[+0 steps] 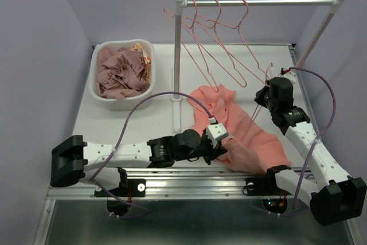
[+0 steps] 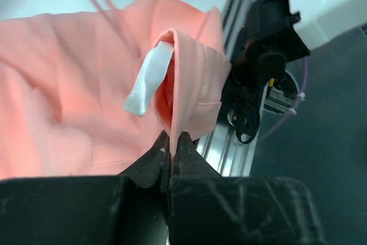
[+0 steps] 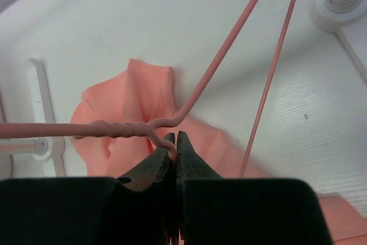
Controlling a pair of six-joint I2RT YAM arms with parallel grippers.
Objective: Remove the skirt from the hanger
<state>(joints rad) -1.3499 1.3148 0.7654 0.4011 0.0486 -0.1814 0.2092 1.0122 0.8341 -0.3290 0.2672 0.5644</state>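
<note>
The salmon-pink skirt (image 1: 243, 133) lies crumpled on the white table between the two arms. My left gripper (image 1: 222, 140) is shut on a fold of its edge. In the left wrist view the fabric (image 2: 80, 84) runs pinched between the jaws (image 2: 172, 137), and a white label (image 2: 148, 81) hangs just above them. The right gripper (image 1: 265, 94) is shut on the pink wire hanger (image 3: 114, 128) just below its twisted neck (image 3: 175, 137). The hanger's arms (image 3: 229, 44) slant down over the skirt (image 3: 132, 101). How far the hanger still sits inside the fabric is hidden.
A white basin (image 1: 102, 50) of crumpled pinkish clothes stands at the back left. A white clothes rack (image 1: 178, 55) stands mid-table, and its rail carries three empty pink hangers (image 1: 221, 38). A rack foot (image 3: 338, 1) is near the right gripper. The metal table edge (image 2: 229, 142) lies beside the left gripper.
</note>
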